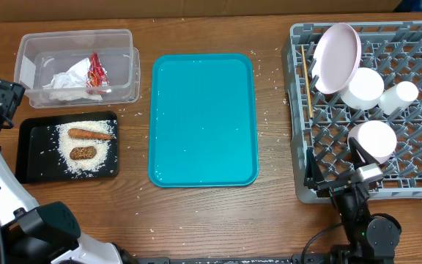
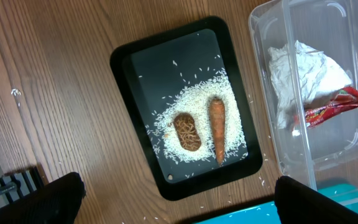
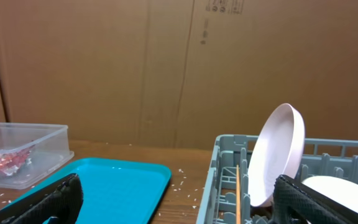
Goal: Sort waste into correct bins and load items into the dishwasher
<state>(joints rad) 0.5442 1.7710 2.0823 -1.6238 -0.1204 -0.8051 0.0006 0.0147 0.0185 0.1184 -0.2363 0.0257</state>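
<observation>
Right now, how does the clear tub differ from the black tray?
The clear tub is see-through with tall walls; the black tray is opaque and shallow. The tub holds crumpled napkins and a red-and-white wrapper; the tray holds rice, a carrot and a brown food piece. Both are rectangular, similar in footprint, beside the teal tray.

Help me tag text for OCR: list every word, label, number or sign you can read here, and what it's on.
No text here is readable.
Cardboard print: small dark marks, too blurred to read.
Red-and-white wrapper: printing too small to read.
Nothing else shows text.
</observation>
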